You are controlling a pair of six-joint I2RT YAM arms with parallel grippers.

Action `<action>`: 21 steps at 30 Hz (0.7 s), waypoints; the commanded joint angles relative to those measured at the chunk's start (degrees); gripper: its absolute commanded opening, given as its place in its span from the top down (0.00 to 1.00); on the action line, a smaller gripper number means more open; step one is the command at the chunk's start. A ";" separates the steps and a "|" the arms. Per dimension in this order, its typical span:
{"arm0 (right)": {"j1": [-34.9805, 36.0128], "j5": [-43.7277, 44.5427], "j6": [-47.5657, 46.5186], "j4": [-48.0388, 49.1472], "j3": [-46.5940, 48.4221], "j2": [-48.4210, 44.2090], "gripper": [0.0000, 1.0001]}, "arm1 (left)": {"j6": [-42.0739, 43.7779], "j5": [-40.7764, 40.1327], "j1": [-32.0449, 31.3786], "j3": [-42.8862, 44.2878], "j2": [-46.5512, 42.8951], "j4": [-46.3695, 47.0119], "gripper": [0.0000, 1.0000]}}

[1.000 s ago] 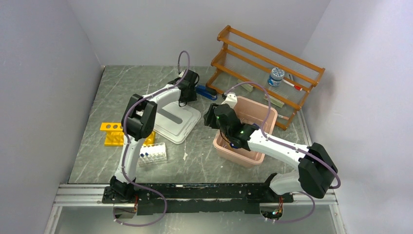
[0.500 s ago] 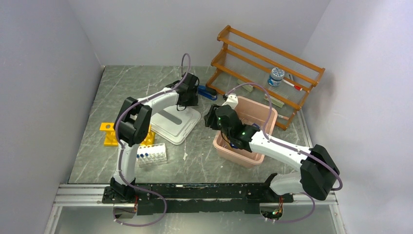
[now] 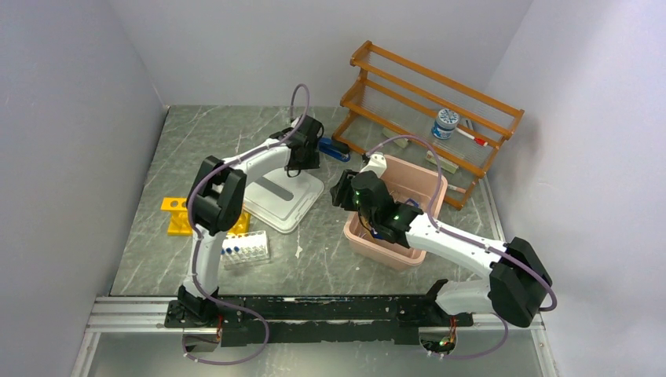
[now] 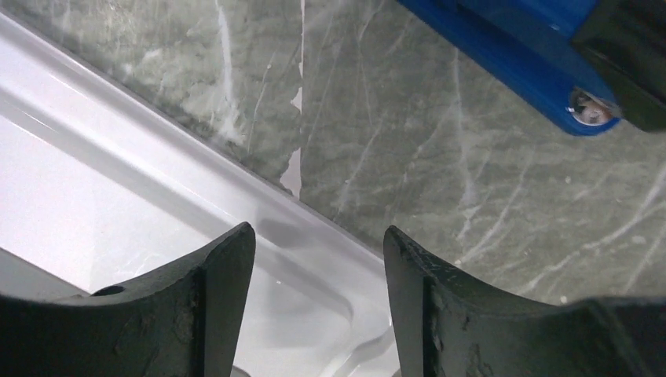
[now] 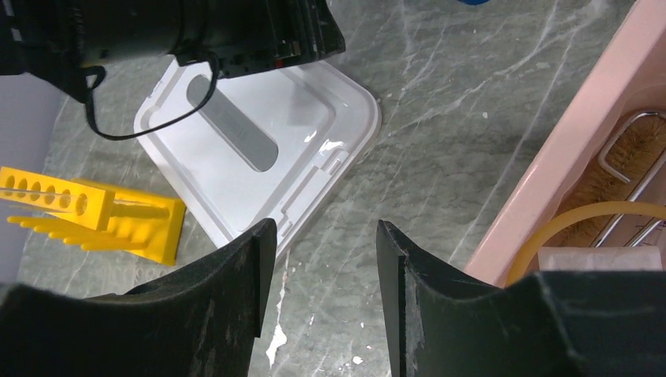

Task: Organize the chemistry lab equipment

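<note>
Left gripper: jaws parted, empty, over the rim of the flat white plastic lid, near the blue stapler.
Right gripper: jaws parted, empty, beside the pink plastic bin.
Coiled tan rubber tubing: inside that bin.
Small clear blue-capped tubes: grouped beside the yellow plastic rack.

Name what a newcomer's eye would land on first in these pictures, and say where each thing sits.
The wooden rack stands out at the back right, a blue-capped bottle on its shelf. In front of it sits a pink tub, the right arm stretched across it. On the left, a bright yellow rack lies near a white tray.
</note>
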 commanded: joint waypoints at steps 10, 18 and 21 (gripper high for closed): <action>-0.38 0.65 -0.56 0.68 -0.63 -1.47 0.47 | -0.29 1.07 -0.32 1.38 6.14 1.27 0.47; -0.33 0.37 -0.28 0.86 -0.57 -1.28 0.47 | 4.68 7.10 -0.58 1.58 6.56 2.65 0.71; -0.33 0.37 -0.13 0.73 -0.54 -1.36 0.47 | 4.60 6.72 -0.66 -0.52 5.33 2.64 0.76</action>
